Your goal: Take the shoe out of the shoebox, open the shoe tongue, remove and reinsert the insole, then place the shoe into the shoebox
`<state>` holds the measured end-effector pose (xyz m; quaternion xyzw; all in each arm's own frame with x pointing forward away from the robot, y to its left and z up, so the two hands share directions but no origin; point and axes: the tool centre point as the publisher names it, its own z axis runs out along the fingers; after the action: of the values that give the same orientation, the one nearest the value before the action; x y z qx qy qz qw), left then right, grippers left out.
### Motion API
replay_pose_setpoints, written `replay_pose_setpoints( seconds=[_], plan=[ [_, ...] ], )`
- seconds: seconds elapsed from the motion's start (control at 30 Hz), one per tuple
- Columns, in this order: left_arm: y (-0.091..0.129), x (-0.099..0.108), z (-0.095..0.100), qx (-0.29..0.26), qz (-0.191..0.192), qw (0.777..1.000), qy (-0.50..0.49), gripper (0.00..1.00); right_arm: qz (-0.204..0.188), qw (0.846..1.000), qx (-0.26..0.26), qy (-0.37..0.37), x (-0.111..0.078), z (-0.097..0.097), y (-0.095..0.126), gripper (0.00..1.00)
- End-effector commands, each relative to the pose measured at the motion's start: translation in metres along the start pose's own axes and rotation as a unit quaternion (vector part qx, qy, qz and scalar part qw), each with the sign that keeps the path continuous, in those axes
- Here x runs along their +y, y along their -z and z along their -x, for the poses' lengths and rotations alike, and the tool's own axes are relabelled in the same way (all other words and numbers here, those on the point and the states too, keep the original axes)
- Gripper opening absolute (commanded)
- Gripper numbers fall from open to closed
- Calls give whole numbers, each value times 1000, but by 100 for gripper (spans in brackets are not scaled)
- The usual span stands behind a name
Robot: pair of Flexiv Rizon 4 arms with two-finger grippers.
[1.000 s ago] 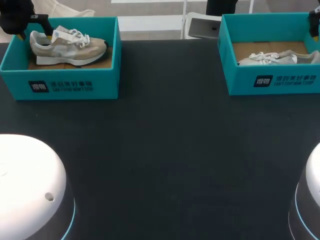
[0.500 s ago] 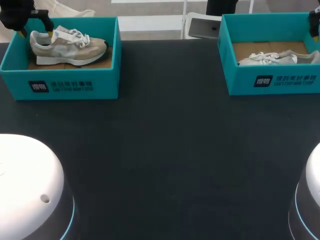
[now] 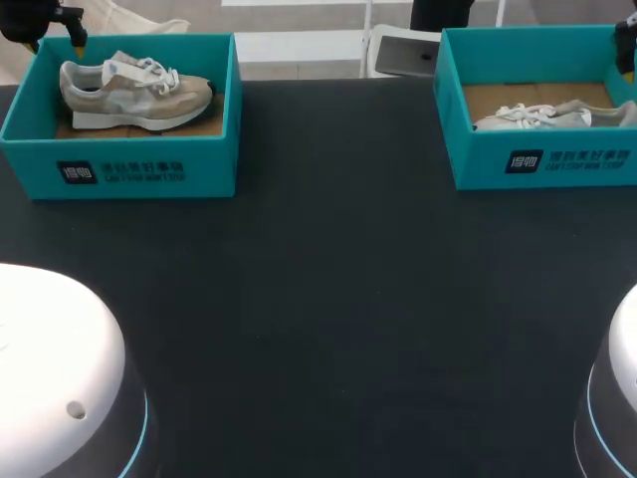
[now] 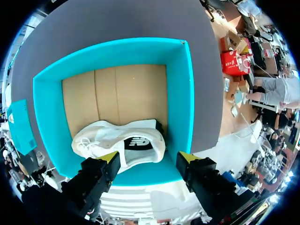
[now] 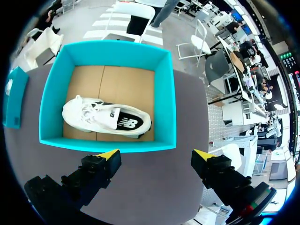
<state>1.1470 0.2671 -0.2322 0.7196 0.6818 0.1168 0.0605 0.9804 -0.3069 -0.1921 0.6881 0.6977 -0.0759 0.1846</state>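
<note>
Hovering the left gripper [image 4: 149, 158] over the outer back corner of the left box [image 3: 149, 171], we are keeping its jaws wide with nothing between them. We are holding the right gripper [image 5: 156, 154] equally wide and empty, above and to one side of the right box [image 3: 542, 159]. Both boxes are sitting at the far edge of the table [image 3: 328, 299], well apart.

The left shoe [image 3: 134, 92] is standing on its sole inside the left box. The right shoe [image 3: 552, 115] is lying low inside the right box. We are reading the step in hand as the lift-out, not yet begun.

Doing it well, as we are judging it:
- Coming straight down over the heel collar, one finger inside the opening and one outside (the heel is sitting close to the box's end wall, so little room).
- Rising vertically until the sole is clearing the rim.

Heading: the left shoe's long axis is running along the box's long front wall, across the table. Its heel is pointing outward to our left and its toe toward the table's middle. The right shoe's axis is running the same way, with its laced end seeming to point toward the middle.
</note>
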Motion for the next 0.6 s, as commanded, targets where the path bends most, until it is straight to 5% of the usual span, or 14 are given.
replay_pose_setpoints(
  seconds=[0.03,0.13,0.6],
  plan=[
    [-14,29,-5,3,-25,1000,8,28,1,1000,0,0,-1,0,0,100],
    [-21,33,-11,2,-38,999,4,35,1,1000,0,0,-1,0,0,100],
    [-78,44,-25,11,-65,998,-15,33,1,1000,0,0,-1,0,0,100]
  ],
)
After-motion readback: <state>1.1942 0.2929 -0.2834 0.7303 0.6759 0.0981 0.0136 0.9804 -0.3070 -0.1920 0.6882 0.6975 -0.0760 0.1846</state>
